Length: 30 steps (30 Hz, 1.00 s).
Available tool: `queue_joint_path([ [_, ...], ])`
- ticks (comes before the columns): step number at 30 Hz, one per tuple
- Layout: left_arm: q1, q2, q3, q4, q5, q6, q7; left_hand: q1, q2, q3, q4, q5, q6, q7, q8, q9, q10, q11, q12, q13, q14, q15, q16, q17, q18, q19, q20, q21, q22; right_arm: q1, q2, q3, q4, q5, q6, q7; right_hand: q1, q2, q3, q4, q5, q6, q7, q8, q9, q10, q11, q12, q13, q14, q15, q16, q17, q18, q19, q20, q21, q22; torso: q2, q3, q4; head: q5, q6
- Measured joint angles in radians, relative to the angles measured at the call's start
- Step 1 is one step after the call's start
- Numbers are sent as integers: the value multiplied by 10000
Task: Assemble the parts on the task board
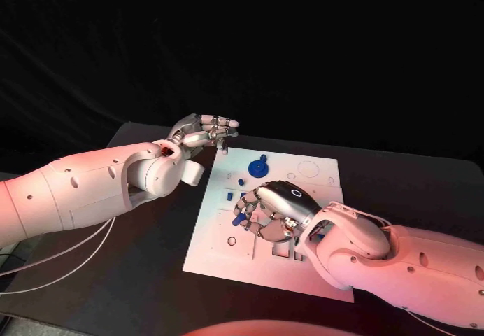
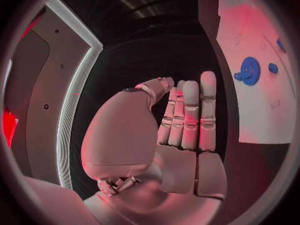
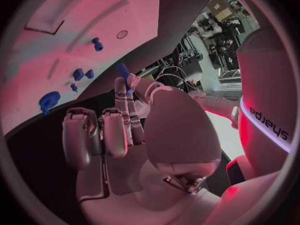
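Leftmost, the left hand (image 1: 202, 131) hovers off the task board's (image 1: 312, 269) far left corner, fingers together and holding nothing, so the blue gear (image 1: 258, 168) lies to its right. Further right, the right hand (image 1: 274, 208) sits over the board's middle, pinching one small blue part (image 3: 122, 70) at its fingertips (clearly the nearer hand). I count one gear and roughly five small blue pieces on the board.

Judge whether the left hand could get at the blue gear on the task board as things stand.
Probably yes. The left hand holds nothing beside the task board corner, and bare board lies between it and the blue gear. The right hand works lower down.
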Motion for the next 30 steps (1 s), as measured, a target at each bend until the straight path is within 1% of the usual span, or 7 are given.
queue_joint_path([
  [3, 0, 54, 0, -22, 0, 16, -3, 0, 0, 0, 0, 0, 0, 0, 0, 0, 0, 0, 0, 10, 0, 0, 0, 0, 0, 0, 0, 0, 0, -117, 178, -29, -224, 112, 17, 89, 0, 0, 0, 0, -1, 5, -9, 0, 0, 0, 0, -40, 1, 0, 0, 0, -11, -1, 0, 0, 0, -1, 4, -11, -1, 40, -30],
  [9, 0, 112, -1, -49, 0, 45, -14, 0, 0, 0, 0, 0, 0, 0, 0, 0, 0, 0, 0, 10, 0, 0, 0, 1, 0, 0, 0, 0, 0, -367, 457, -97, -587, 299, 104, 228, -52, -53, -1, 0, -3, 5, -41, 8, 1, 0, 0, -41, 0, 0, 0, 0, -11, 0, 0, 0, 0, -1, 11, -12, -1, 103, -79],
  [15, 1, 123, -1, -54, 0, 60, -22, 0, 0, 0, 0, 0, 0, 0, 0, 0, -6, -7, 0, 10, 0, 0, 0, -2, 0, 0, 0, 0, -3, -541, 648, -135, -861, 343, 234, 277, -52, -53, -1, 0, -5, 3, -44, 8, 1, 0, 1, -40, -1, 0, 1, 0, -10, 0, 0, 1, -46, -2, 18, 2, -3, 153, -126],
  [17, 1, 123, -1, -54, 0, 64, -24, 0, 0, 0, 0, 0, 0, 0, 0, 0, -37, -37, 0, 9, 0, 0, 0, -9, 0, 0, 0, 0, -9, -574, 676, -142, -911, 341, 276, 278, -52, -53, -1, 0, -6, 2, -45, 9, 1, 0, 0, -40, -1, 0, 1, 0, -10, 0, 0, 1, -46, -2, 18, 7, -3, 158, -134],
  [24, 2, 120, -1, -52, 0, 77, -33, 0, 0, 0, 0, 0, 0, 0, 0, 0, -37, -37, 0, 8, 0, 0, 0, -8, 0, 0, 0, 0, -9, -651, 728, -150, -1016, 301, 412, 278, -66, -67, -2, 0, 32, -13, -61, 11, 2, 0, 1, -40, 6, -1, 1, 0, -21, 0, 0, 1, -46, -2, 18, 8, -7, 194, -177],
  [28, 2, 119, -1, -52, 0, 83, -36, 0, 0, 0, 0, 0, 0, 0, 0, 0, -36, -37, 0, 8, 0, 0, 0, -8, 0, 0, 0, 0, -9, -686, 744, -156, -1032, 279, 470, 277, -80, -79, -2, 0, 36, -14, -62, 64, 2, 0, 1, -39, 10, -1, 1, 0, -21, 0, 0, 1, -46, 5, 19, 8, -9, 213, -208],
  [30, 2, 117, -1, -52, 0, 85, -38, 0, 0, 0, 0, 0, 0, 0, 0, 0, -36, -37, 0, 8, 0, 0, 0, -8, 0, 0, 0, 0, -9, -697, 747, -156, -1046, 266, 499, 277, -81, -78, -3, 0, 37, -15, -62, 65, 2, 0, 1, -39, 10, 0, 1, 0, -21, -1, 0, 1, -46, 6, 19, 12, -9, 214, -215],
])
